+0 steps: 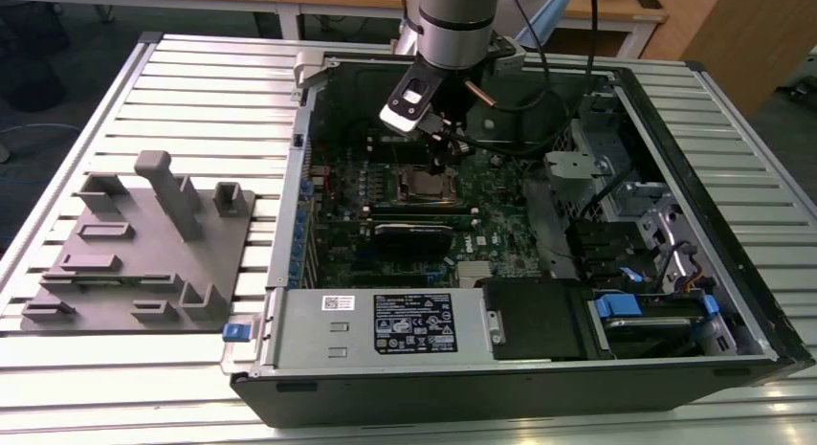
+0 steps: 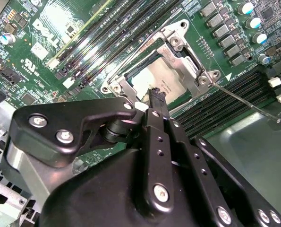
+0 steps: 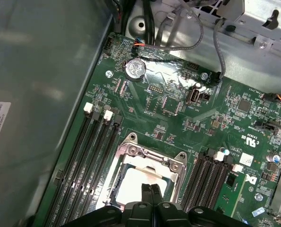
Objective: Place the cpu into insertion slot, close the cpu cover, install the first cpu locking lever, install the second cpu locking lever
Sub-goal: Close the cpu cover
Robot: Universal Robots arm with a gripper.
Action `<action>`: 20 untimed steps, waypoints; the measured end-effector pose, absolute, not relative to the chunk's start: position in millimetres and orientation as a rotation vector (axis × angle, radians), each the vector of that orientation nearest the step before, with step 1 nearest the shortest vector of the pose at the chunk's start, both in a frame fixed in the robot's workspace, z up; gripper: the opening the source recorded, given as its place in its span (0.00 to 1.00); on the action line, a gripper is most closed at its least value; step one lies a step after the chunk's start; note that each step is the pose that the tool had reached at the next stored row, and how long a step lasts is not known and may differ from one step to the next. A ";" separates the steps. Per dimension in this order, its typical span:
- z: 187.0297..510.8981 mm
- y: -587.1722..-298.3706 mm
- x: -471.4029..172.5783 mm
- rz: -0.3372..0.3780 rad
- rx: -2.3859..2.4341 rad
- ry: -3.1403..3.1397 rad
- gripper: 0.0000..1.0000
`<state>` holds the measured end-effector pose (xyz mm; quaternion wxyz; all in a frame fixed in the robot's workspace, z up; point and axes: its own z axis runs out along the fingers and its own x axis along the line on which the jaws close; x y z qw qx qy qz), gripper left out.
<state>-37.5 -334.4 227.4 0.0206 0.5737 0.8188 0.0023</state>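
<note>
Aluminium slats are used for the bench (image 1: 191,81); a grey fixture (image 1: 128,258) is set at nine o'clock of the case (image 1: 511,392) in the exterior view. The silver cpu (image 3: 133,184) is seated in the insertion slot (image 1: 422,184); the pincer (image 3: 150,191) is clenched empty over it.

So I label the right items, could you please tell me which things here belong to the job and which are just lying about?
Job: tool, chip, socket cover, locking lever.
Lying about: grey moulded tray, labelled power box, coin battery, memory slots.
</note>
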 end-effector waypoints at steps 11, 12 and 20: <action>227.0 -334.4 -37.6 0.008 1.735 2.569 0.10; 227.0 -334.4 -37.6 0.009 1.728 2.574 0.10; 227.0 -334.4 -37.7 0.009 1.717 2.581 0.10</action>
